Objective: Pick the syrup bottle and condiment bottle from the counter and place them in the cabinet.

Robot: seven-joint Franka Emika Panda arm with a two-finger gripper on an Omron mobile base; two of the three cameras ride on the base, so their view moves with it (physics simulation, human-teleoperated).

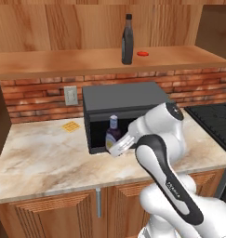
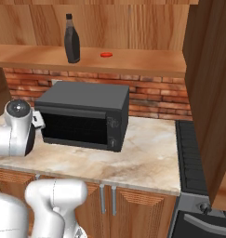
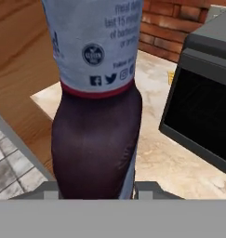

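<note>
The gripper (image 1: 118, 148) is clamped on the condiment bottle (image 1: 112, 135), holding it upright above the counter (image 1: 40, 153), just in front of the microwave (image 1: 121, 100). In the hand view that bottle (image 3: 93, 116) stands close between the 2 finger tips, its dark body below and its pale printed label above, and the microwave's black door (image 3: 200, 116) lies off to one side. From the left base view its bluish cap shows above the white hand, against the microwave's dark side. A small yellow-orange square (image 1: 71, 126) lies flat on the marble counter, well apart from the bottle, near the wall outlet (image 1: 70, 95) on the brick. Farther up, the syrup bottle (image 1: 127, 39) stands upright on the cabinet (image 1: 63, 62) shelf board, against the wood-panel back, with a small red disc (image 1: 142, 53) lying near it on the same board.
</note>
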